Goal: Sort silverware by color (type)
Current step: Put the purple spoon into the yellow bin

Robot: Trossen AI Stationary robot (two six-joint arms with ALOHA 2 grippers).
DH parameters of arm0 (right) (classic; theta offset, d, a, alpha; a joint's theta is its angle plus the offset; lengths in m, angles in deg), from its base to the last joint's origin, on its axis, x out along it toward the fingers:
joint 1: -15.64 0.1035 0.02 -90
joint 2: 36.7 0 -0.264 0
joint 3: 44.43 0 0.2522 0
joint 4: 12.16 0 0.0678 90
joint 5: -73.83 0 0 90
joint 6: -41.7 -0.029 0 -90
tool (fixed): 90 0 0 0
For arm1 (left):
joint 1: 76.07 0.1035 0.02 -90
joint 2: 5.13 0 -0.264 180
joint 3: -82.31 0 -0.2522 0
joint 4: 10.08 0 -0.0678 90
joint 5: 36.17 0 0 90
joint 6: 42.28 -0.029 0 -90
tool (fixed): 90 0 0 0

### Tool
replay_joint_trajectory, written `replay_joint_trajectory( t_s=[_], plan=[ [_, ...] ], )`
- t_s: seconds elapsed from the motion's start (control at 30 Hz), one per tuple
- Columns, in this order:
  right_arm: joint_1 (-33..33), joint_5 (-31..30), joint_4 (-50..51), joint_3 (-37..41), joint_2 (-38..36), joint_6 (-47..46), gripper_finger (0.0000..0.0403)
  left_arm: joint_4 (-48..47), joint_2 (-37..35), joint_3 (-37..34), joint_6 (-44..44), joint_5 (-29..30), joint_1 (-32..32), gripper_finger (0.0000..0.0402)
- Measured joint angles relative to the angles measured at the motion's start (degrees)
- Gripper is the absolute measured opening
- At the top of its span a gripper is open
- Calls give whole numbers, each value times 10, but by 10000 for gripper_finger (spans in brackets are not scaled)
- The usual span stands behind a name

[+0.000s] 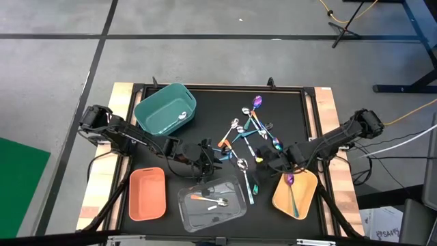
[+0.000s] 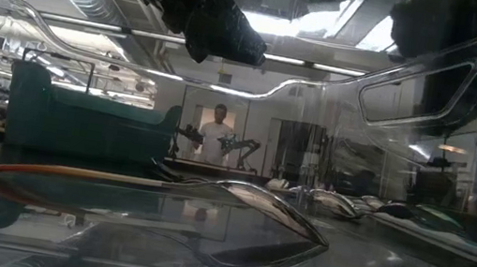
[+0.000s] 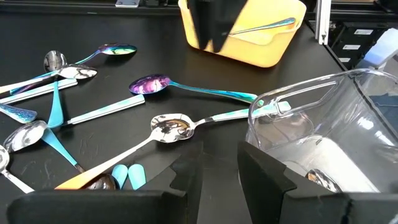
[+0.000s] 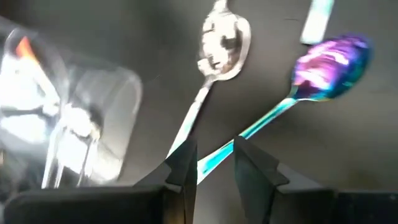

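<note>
Black matting covers the desk (image 1: 205,102), and on it four bins stand around a scatter of spoons (image 1: 249,133) lying loose at its middle and toward the right arm's side. In the high view a teal bin (image 1: 164,108) with one silver spoon (image 1: 183,115) in it stands on the left arm's side, a salmon bin (image 1: 147,193) sits at the near edge, a clear bin (image 1: 212,201) beside it holds an orange-handled spoon (image 1: 196,197) and a silver one, and a yellow bin (image 1: 295,193) holds a purple-bowled spoon (image 1: 291,188) with a teal handle.

Over the mat just beside the clear bin hangs the left gripper (image 1: 207,158); its wrist view shows its fingers (image 3: 183,177) narrowly parted with nothing between them, the clear bin's wall close alongside and a silver spoon (image 3: 168,126) lying on the mat just ahead.

Near the yellow bin's rim, among the loose spoons, is the right gripper (image 1: 276,160). Its wrist view shows its fingers (image 4: 183,163) a little apart, with the teal handle of a purple spoon (image 4: 333,65) running down between them; whether they press on the handle I cannot tell. Another silver spoon (image 4: 221,43) lies just beside it.

The low view looks through the clear bin's wall at a spoon (image 2: 237,204) inside, with a person (image 2: 216,135) standing far off in the room.
</note>
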Motion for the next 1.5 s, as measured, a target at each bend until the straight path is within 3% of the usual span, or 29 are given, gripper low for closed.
replay_joint_trajectory(
  t_s=[0.37,0.87,1.5],
  plan=[
    [-51,21,35,0,71,-10,92,0,0,0,0,0,-3,94],
    [-55,36,35,0,145,-10,92,0,0,0,0,0,-3,94],
    [-54,22,14,-1,161,-16,92,1,0,0,0,0,-3,94]
  ],
)
